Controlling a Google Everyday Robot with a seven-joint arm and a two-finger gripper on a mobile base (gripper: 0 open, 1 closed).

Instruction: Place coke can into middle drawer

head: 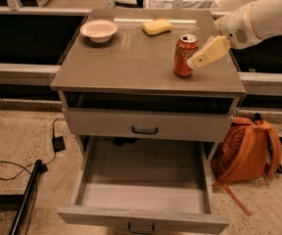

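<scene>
not placed yet: coke can [185,56] sitting on counter [131,58], middle drawer [146,195] open.
gripper [196,61] hovering at can's 3 o'clock; grip state: cannot tell.

Countertop [131,62], bowl [99,30], sponge [157,26], can [184,56], end effector [196,61] beside

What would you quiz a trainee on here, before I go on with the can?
1. True or false: the coke can lies in the middle drawer.
2. The end effector is: A) down in the drawer; B) close beside the can, above the cabinet top; C) near the floor.
3. Fill in: on the floor beside the cabinet lies an orange ____.
Key: 1 false, it stands upright on the cabinet top; 2 B; 3 backpack.
</scene>
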